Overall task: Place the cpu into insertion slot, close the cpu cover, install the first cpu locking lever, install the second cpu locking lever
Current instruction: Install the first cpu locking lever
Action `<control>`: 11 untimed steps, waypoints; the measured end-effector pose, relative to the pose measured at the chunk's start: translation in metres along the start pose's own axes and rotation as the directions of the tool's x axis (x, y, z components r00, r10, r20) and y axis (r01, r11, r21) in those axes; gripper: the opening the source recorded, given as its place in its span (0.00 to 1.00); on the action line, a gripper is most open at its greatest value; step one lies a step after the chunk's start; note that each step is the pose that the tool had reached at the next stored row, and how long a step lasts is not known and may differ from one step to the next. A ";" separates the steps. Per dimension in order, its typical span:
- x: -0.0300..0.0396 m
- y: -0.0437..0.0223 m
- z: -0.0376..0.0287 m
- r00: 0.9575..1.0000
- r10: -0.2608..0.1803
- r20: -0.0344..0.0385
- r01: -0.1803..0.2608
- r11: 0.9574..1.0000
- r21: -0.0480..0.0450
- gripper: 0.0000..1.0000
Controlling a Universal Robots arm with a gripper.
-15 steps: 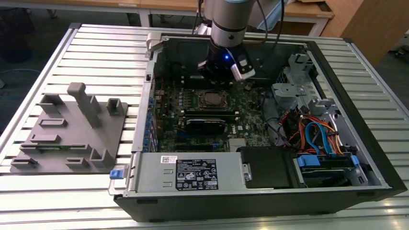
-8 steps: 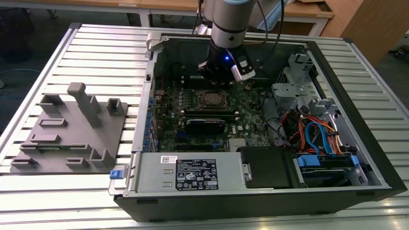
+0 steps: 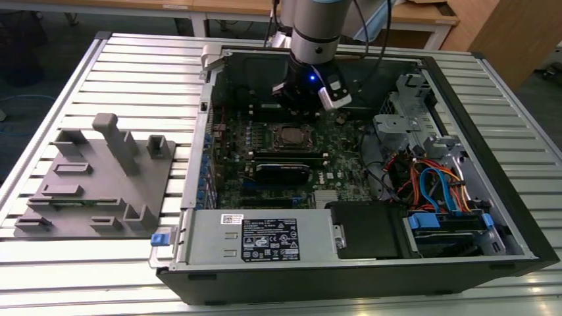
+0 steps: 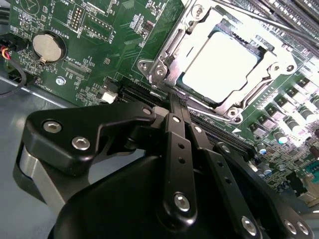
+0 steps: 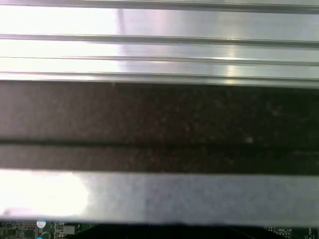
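The cpu lies flat in the insertion slot, its pale metal top showing through the window of the cpu cover. The silver cover is down over the chip. My gripper is shut, its black fingers pressed together with the tips at the socket's near edge. Nothing shows between them. A thin metal lever rod runs along the far side of the socket. In the exterior view the gripper hangs just behind the insertion slot inside the open computer case.
A coin battery sits on the green board beside the socket. A black card, a power supply and a drive cage with cables crowd the case. A grey fixture stands on the slatted table.
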State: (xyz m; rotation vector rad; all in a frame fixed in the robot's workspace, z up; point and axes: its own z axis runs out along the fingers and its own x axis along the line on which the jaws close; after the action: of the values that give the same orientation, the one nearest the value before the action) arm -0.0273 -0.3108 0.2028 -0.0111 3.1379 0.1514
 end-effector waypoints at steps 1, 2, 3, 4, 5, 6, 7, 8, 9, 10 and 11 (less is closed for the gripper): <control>-0.0002 -0.0001 0.0000 1.000 0.000 0.000 0.000 1.000 0.000 0.10; -0.0005 -0.0002 -0.0001 1.000 0.000 0.000 0.000 1.000 0.000 0.10; -0.0007 -0.0004 0.0000 1.000 0.000 0.000 0.000 1.000 0.000 0.10; -0.0009 -0.0006 0.0001 1.000 0.000 0.000 0.000 1.000 0.000 0.10; -0.0011 -0.0008 0.0003 1.000 0.000 0.000 0.000 1.000 0.000 0.10; -0.0014 -0.0009 0.0005 1.000 0.000 0.000 0.000 1.000 0.000 0.10; -0.0016 -0.0012 0.0006 1.000 0.000 0.000 0.000 1.000 0.000 0.10; -0.0017 -0.0016 0.0008 1.000 0.000 -0.001 0.000 1.000 0.000 0.10; -0.0018 -0.0021 0.0008 1.000 0.000 -0.001 0.000 1.000 0.001 0.10; -0.0018 -0.0025 0.0009 1.000 0.000 -0.001 0.000 1.000 0.001 0.10; -0.0018 -0.0030 0.0009 1.000 0.000 -0.001 0.000 1.000 0.001 0.10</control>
State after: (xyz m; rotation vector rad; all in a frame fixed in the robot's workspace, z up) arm -0.0254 -0.3137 0.2016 -0.0111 3.1391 0.1502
